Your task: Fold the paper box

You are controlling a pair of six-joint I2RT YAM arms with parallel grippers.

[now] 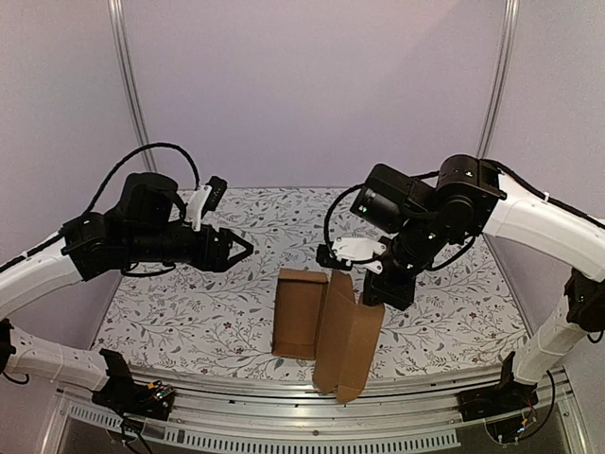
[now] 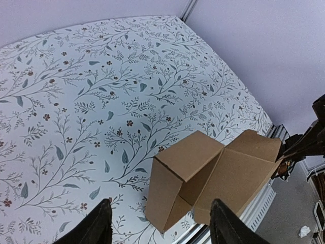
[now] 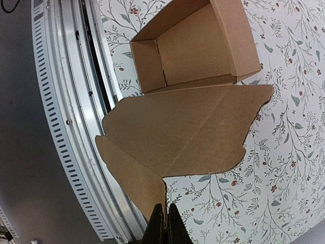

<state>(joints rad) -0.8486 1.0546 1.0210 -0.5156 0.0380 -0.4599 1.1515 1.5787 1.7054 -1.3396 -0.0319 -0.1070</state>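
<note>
Two grippers are in view, one engaged with the workpiece and one clear of it.

Workpiece: the paper box (image 1: 301,314) is plain brown cardboard, partly formed. Its tray section rests on the floral tablecloth (image 1: 189,312) at the middle of the table, close to the near edge. In the right wrist view (image 3: 193,46), the tray is open on top, with its side walls and one end wall standing upright. A large lid panel (image 1: 352,342) joins the tray along its right side and is raised off the table at an angle. The panel's near end reaches over the aluminium rail (image 1: 236,388) at the table's front edge. A fold crease runs diagonally across the panel, as seen from the right wrist.

Right gripper (image 1: 374,299): the fingers are closed together and pinch a corner flap (image 3: 139,180) of the lid panel. In the right wrist view, the fingertips (image 3: 158,218) meet on the cardboard edge, and the gripper holds the panel off the cloth.

Left gripper (image 1: 242,248): the jaws stand apart. The gripper hangs above the cloth to the left of the box and does not touch it. In the left wrist view, the two fingers (image 2: 96,226) frame the near corner of the tray (image 2: 175,193) from above.
</note>
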